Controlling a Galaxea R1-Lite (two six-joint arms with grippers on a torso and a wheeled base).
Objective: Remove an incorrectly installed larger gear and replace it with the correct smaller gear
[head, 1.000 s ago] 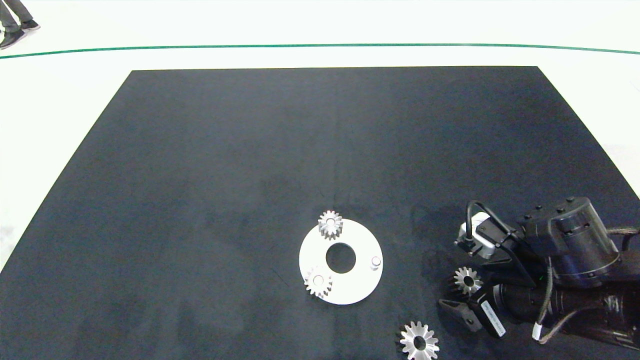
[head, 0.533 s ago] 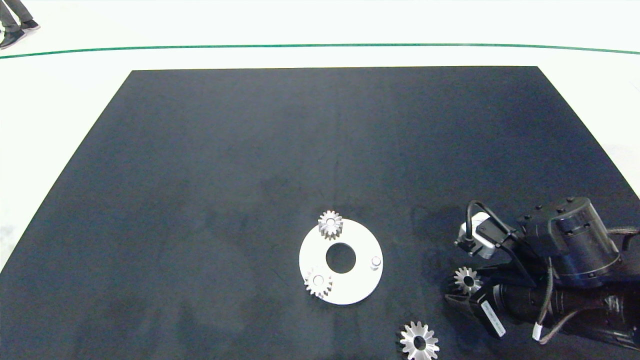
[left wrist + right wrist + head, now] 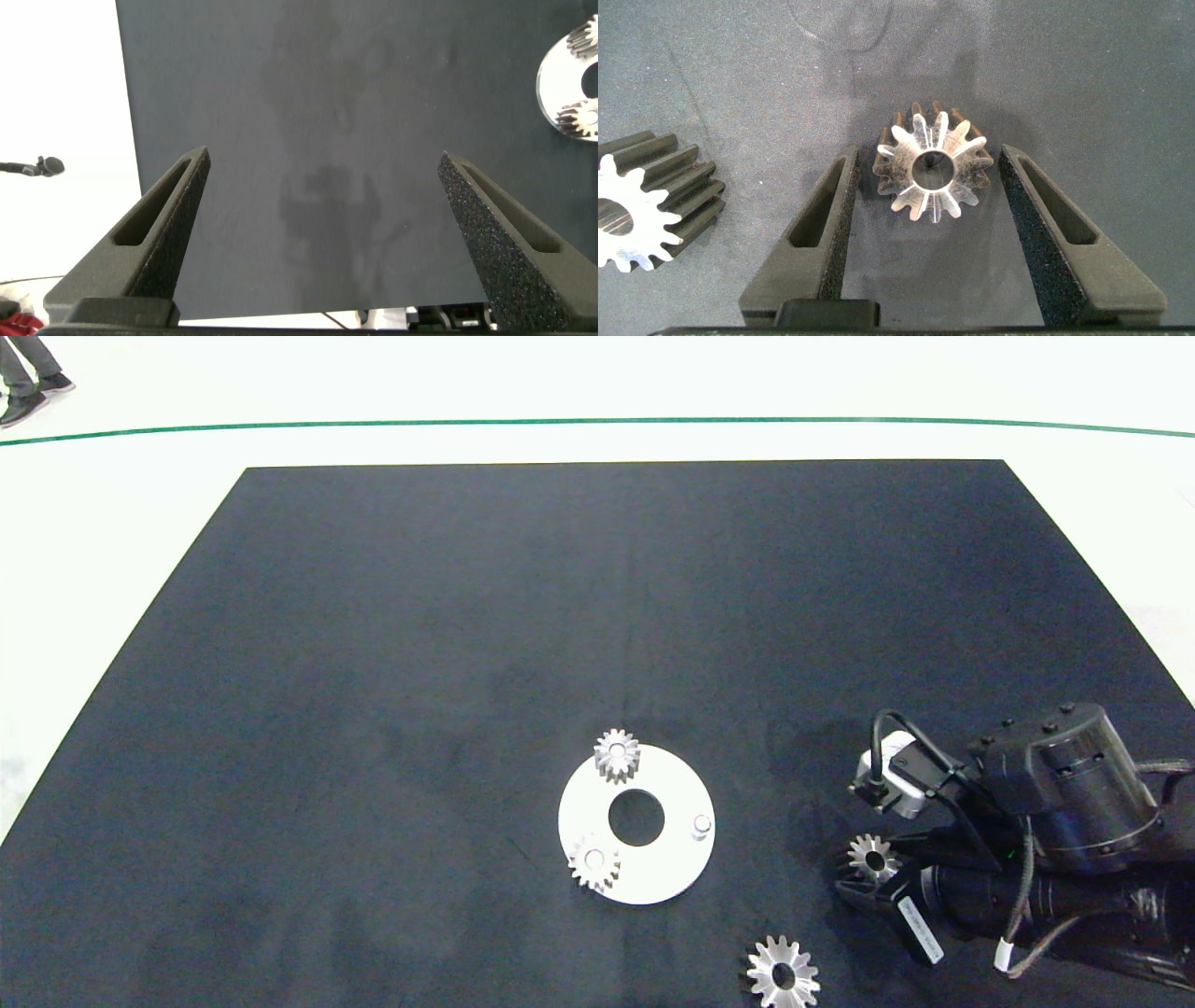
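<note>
- larger gear (image 3: 782,974), wide, long pointed teeth, flat at mat's near edge
- my right gripper (image 3: 864,871) part open, fingers flanking the smaller gear (image 3: 929,170), short teeth, dark underside, gaps both sides
- left gripper (image 3: 322,233) wide open, empty

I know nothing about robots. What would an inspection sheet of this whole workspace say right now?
Surface: black mat on a white floor.
Job's things: smaller gear lies on the mat between the right gripper's fingers; larger gear lies loose at the mat's near edge.
Fixture: white ring plate carries two small gears and one bare peg.
Clutter: nothing seen.
Grippers: right gripper straddles the smaller gear, fingers close on both sides, contact unclear; left gripper open over bare mat.
Cables: black cable loops on the right wrist.
Surroundings: green floor line; a person's shoes far off.
</note>
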